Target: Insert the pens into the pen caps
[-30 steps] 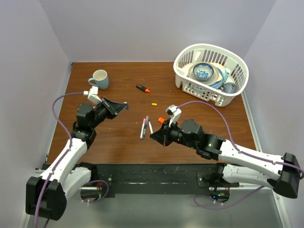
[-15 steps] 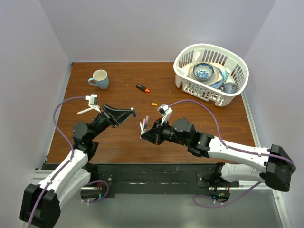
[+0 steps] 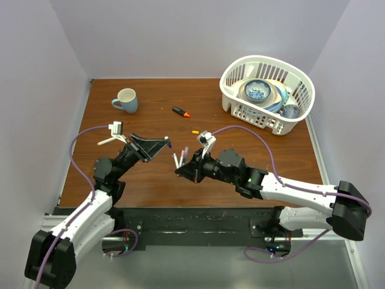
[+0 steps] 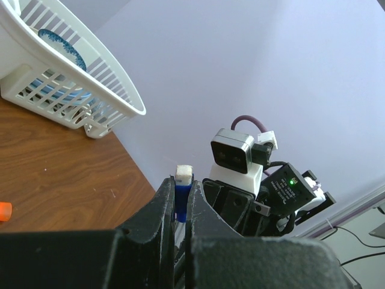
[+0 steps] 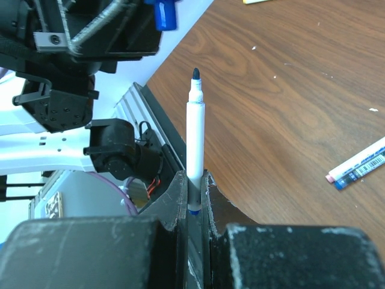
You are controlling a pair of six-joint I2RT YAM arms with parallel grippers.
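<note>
The left gripper point(image 3: 167, 142) is clamped shut on a blue cap point(image 4: 182, 194), the right gripper point(image 5: 194, 180) shut on a white pen point(image 5: 194, 129), tip outward; both are held aloft, facing and near, evidently to line tip with cap mouth.

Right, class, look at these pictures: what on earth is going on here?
Two robot arms are capping pens above a brown wooden table. The left gripper is shut on a small blue plastic cap, and the right gripper is shut on a slim white pen with a dark tip. Tip and cap are close but not yet joined. On the table lies another pen.
</note>
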